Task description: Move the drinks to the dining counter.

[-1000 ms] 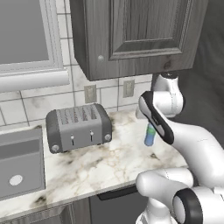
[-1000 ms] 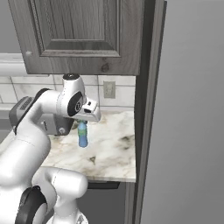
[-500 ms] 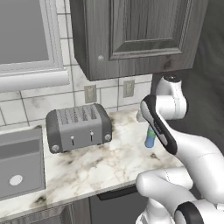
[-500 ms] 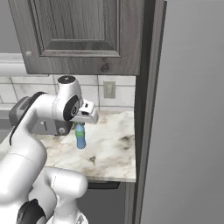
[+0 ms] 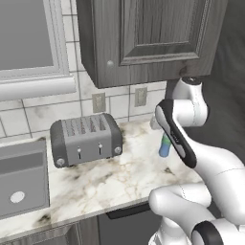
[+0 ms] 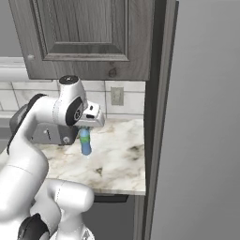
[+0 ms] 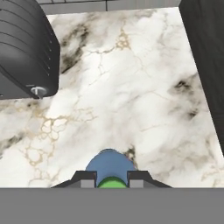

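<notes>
Compared with one second ago, the blue bottle hangs a little nearer to the robot and more to the left over the marble worktop, and the arm has drawn back with it. The toaster has not moved. The arm bends up beside the dark wall cabinet, and the hand points straight down. The gripper is closed on the bottle's top, so the bottle hangs upright under it, above the worktop.
</notes>
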